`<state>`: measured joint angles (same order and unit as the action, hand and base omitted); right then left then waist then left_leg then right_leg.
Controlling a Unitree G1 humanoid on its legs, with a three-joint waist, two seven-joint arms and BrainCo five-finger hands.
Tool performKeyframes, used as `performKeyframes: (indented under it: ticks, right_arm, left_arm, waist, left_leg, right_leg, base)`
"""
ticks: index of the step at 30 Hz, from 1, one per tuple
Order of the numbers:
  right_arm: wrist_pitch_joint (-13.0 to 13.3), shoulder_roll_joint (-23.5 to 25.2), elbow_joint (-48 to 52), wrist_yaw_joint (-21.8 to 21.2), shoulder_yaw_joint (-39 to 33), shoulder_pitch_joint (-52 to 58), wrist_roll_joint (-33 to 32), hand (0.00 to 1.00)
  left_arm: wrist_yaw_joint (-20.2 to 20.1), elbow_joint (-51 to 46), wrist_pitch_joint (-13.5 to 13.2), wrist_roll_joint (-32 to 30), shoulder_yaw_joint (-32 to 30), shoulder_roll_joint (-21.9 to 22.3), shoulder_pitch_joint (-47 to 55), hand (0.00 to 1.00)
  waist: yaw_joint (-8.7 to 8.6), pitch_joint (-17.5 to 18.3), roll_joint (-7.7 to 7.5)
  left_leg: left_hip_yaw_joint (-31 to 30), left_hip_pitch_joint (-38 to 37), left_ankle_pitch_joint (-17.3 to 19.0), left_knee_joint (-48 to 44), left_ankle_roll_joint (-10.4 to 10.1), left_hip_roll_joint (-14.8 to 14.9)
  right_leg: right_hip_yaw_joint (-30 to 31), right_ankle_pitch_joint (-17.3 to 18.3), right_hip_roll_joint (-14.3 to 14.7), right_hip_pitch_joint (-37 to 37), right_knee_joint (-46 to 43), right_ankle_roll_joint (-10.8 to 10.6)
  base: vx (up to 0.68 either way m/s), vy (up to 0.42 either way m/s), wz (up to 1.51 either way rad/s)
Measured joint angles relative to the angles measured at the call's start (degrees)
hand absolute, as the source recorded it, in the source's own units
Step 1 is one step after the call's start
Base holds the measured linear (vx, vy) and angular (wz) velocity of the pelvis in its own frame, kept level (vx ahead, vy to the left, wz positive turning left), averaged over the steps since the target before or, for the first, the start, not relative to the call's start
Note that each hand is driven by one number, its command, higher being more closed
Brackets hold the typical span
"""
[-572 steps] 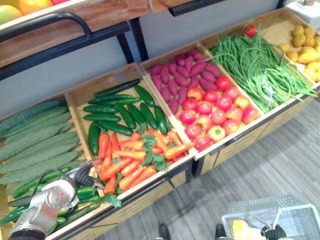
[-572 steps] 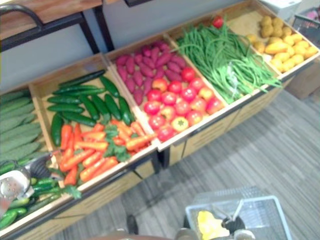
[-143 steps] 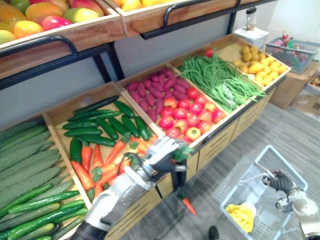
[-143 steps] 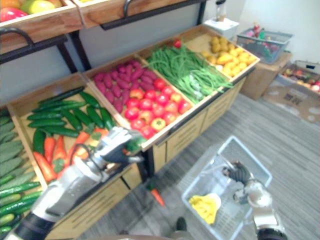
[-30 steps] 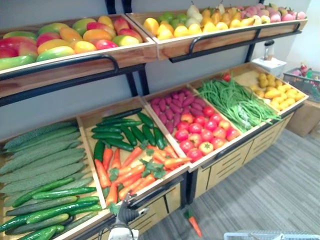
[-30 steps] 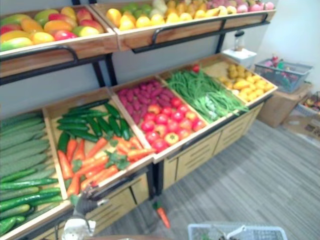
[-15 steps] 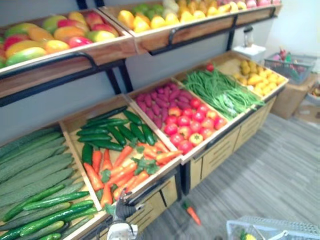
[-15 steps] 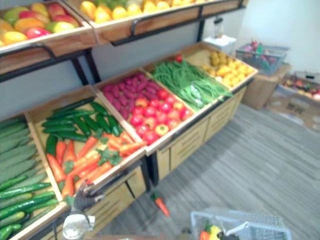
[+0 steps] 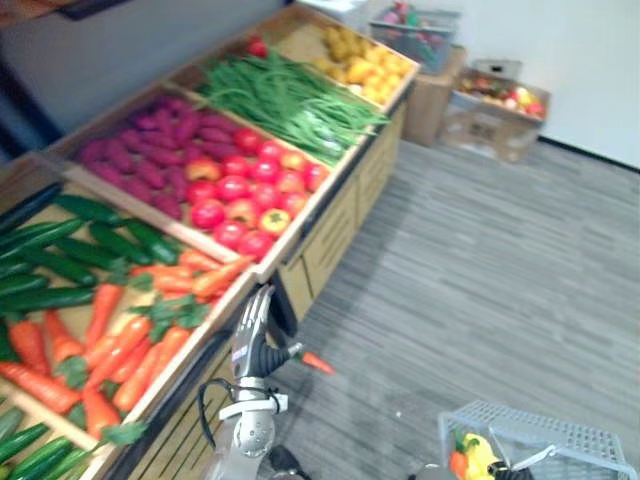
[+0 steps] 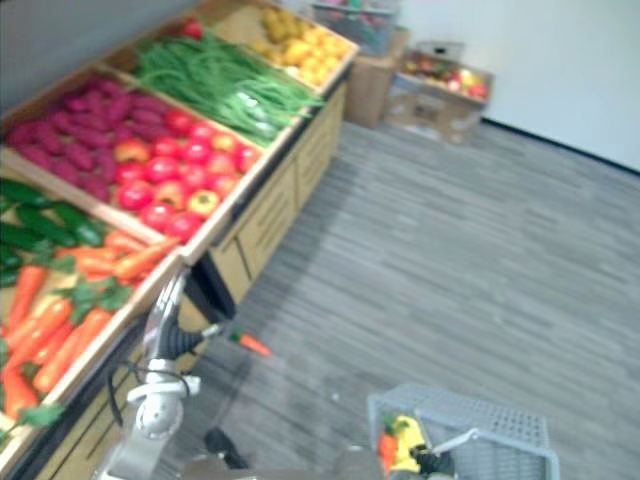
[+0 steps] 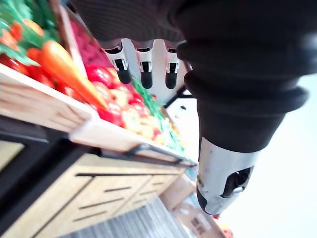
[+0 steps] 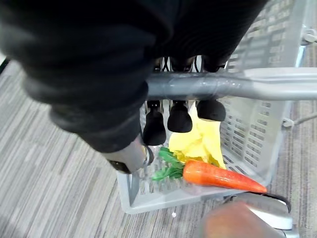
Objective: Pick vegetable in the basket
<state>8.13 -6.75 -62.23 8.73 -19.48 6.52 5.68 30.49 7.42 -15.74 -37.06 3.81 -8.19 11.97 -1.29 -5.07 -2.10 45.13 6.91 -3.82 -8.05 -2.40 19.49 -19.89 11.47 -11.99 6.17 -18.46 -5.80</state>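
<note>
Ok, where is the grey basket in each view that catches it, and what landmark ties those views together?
Left eye view: basket in the lower right corner.
Right eye view: basket at the bottom edge, right of centre.
Right wrist view: basket wall beyond the right robot hand, which curls round the handle.
Shared landmark: the carrot inside, beside a yellow item.

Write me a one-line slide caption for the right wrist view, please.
Right hand curled round the handle of the grey basket, which holds a carrot and a yellow item.
</note>
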Motion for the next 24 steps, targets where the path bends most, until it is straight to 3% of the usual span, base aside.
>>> performKeyframes:
  ticks: [2,4,6,8,10,13,15,17,18,20,24]
  right_arm:
    - [0.0,-1.8,0.1,0.3,0.9,1.7,0.0,1.0]
    - [0.0,-2.7,0.1,0.7,2.5,3.6,-0.1,1.0]
    - [0.0,-3.3,0.2,0.7,3.4,4.6,-0.1,1.0]
    - [0.0,-3.9,0.5,0.7,4.3,5.0,-0.1,1.0]
    - [-0.1,-4.7,0.6,0.8,4.9,4.0,0.0,1.0]
    - [0.1,-5.4,0.6,0.4,6.5,2.0,0.1,1.0]
    - [0.0,-5.9,0.8,-0.5,6.4,1.6,0.6,1.0]
    - [0.0,-6.6,1.3,-1.4,6.0,1.5,1.1,1.0]
    - [0.1,-6.7,1.4,-1.8,6.0,1.5,1.2,1.0]
    - [-0.1,-6.2,2.9,-2.7,6.3,0.5,1.2,1.0]
    - [-0.5,-5.9,2.8,-3.0,5.5,-1.7,1.2,1.0]
  left_arm:
    - [0.9,2.3,-0.3,0.0,-0.3,2.9,0.5,0.0]
    - [1.3,7.6,-0.3,0.2,-1.3,3.5,0.4,0.0]
    - [1.2,18.2,0.7,0.9,-2.5,3.3,-1.1,0.0]
    - [0.7,24.8,2.0,0.9,-3.4,3.5,-1.5,0.0]
    - [-0.1,34.8,3.6,1.8,-5.0,3.5,-1.2,0.0]
    - [-3.6,44.7,4.9,4.5,-9.0,3.3,0.3,0.0]
    - [-8.8,49.9,6.4,8.1,-11.5,3.5,0.7,0.0]
    - [-13.0,53.2,8.0,9.8,-14.0,4.5,0.2,0.0]
    - [-13.8,53.2,8.6,9.8,-15.1,4.5,-0.1,0.0]
    - [-16.4,54.2,9.5,10.7,-17.8,4.6,-0.5,0.0]
    - [-18.5,55.9,10.3,13.8,-20.0,5.6,0.5,0.0]
  waist:
    - [-0.56,0.8,2.63]
    - [-1.65,1.1,3.39]
    - [-2.04,1.1,3.42]
    - [-2.1,1.1,3.67]
    - [-1.68,1.0,3.69]
    - [-1.52,0.8,3.94]
    - [-1.25,0.5,4.41]
    - [-0.13,-0.7,6.03]
    - [0.12,-1.2,6.65]
    - [0.53,-2.6,5.18]
    - [1.93,-2.2,4.55]
  left_leg:
    - [0.0,-1.8,-1.0,-2.2,-1.0,3.7]
    - [0.0,-3.9,-3.0,-2.8,-1.2,5.4]
    - [-0.1,-5.3,-7.3,-4.1,-1.2,5.9]
    - [-1.2,-5.6,-9.3,-5.4,-1.5,5.6]
    - [-17.0,-5.1,-4.4,-2.6,-5.6,-1.6]
    - [-27.9,-7.2,0.3,2.5,-5.3,-8.3]
    - [-31.0,-9.7,3.3,5.1,-5.5,-8.6]
    - [-33.9,-9.8,9.6,5.9,-6.1,-9.2]
    - [-34.3,-9.2,10.3,5.6,-5.9,-9.8]
    - [-34.9,-8.7,13.0,3.4,-6.1,-12.2]
    - [-34.8,-9.1,17.3,0.2,-4.2,-14.4]
  right_leg:
    - [-0.2,0.0,3.4,-3.1,3.4,0.0]
    - [-0.5,0.3,5.0,-6.0,4.7,0.5]
    - [-0.1,0.3,5.0,-8.1,6.1,0.5]
    - [1.7,0.2,4.5,-8.7,6.9,0.5]
    - [6.5,-0.2,2.9,-7.9,7.1,1.1]
    - [11.8,-0.7,3.8,-6.4,7.7,0.8]
    - [14.0,-1.2,4.9,-6.3,9.0,0.2]
    - [15.0,-3.9,5.4,-6.6,12.7,-1.7]
    - [15.1,-4.9,5.0,-6.9,14.1,-1.9]
    - [16.1,-6.6,2.7,-7.6,15.8,-2.8]
    - [20.2,-6.7,2.0,-7.3,17.2,-3.9]
  base:
    - [0.03,-0.256,-0.59]
    - [0.03,-0.221,-0.12]
    - [-0.01,-0.188,-0.16]
    - [-0.01,-0.077,-0.4]
    - [-0.04,0.02,-0.76]
    - [-0.08,0.109,-0.88]
    - [-0.06,0.185,-0.66]
    - [-0.03,0.219,-0.38]
    - [-0.01,0.171,-0.17]
    - [0.03,0.225,-0.16]
    - [0.16,0.176,-0.55]
